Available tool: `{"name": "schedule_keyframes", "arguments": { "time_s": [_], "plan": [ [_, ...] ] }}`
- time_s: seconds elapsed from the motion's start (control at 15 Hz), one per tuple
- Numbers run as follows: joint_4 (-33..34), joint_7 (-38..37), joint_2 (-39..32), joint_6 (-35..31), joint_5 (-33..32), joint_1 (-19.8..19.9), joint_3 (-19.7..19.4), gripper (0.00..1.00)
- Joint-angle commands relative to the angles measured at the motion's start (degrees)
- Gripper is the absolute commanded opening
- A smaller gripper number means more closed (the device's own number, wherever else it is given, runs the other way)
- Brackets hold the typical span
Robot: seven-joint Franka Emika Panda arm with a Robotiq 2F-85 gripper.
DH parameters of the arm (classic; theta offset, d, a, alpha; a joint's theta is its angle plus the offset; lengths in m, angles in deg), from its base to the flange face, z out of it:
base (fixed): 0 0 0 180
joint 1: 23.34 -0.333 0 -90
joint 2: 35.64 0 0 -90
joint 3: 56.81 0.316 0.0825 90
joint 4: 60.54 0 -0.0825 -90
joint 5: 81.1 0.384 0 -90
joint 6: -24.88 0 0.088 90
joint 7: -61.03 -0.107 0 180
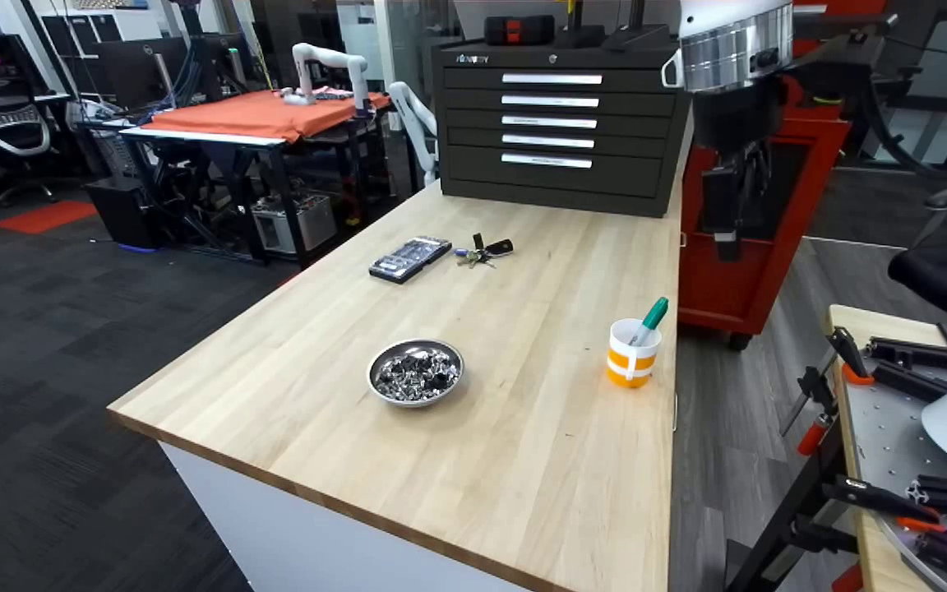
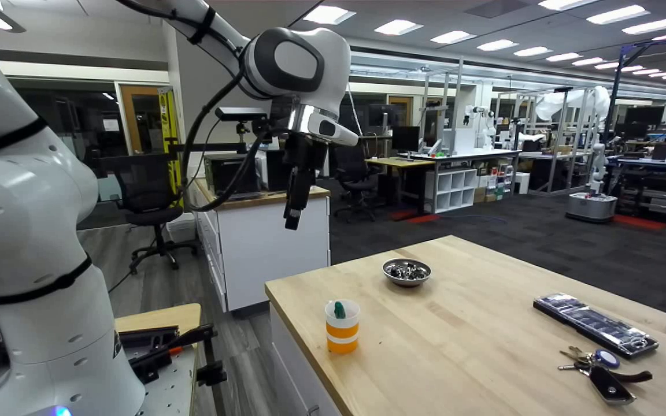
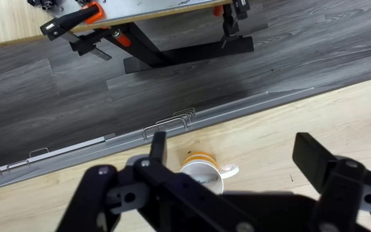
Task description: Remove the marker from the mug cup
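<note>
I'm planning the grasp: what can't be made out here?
Handle: hidden behind the mug in an exterior view.
Lower end of the marker: hidden by the mug's wall in both exterior views.
Part of the mug's rim: covered by the gripper in the wrist view.
Bits in the bowl: too small to identify in both exterior views.
Arm: cut off by the top edge in an exterior view.

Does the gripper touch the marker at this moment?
Apart: in both exterior views, open space shows between the gripper and the marker leaning in the mug.

Wooden table (image 1: 523,460): mug (image 2: 342,332), bowl (image 2: 407,283), case (image 1: 410,259), keys (image 1: 476,256), drawer chest (image 1: 556,130).
</note>
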Motion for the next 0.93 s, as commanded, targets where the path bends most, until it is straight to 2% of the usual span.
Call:
{"name": "schedule_keyframes", "arguments": {
  "time_s": [0.0, 0.4, 0.87],
  "plan": [
    [0.07, -0.05, -0.1, -0.18, -0.4, -0.62, -0.73, 1.0],
    [-0.84, 2.61, -0.96, -5.68, -3.48, 0.3, -2.25, 1.0],
    [-4.31, 7.76, -2.17, -19.13, -4.78, 2.06, -6.78, 1.0]
  ]
}}
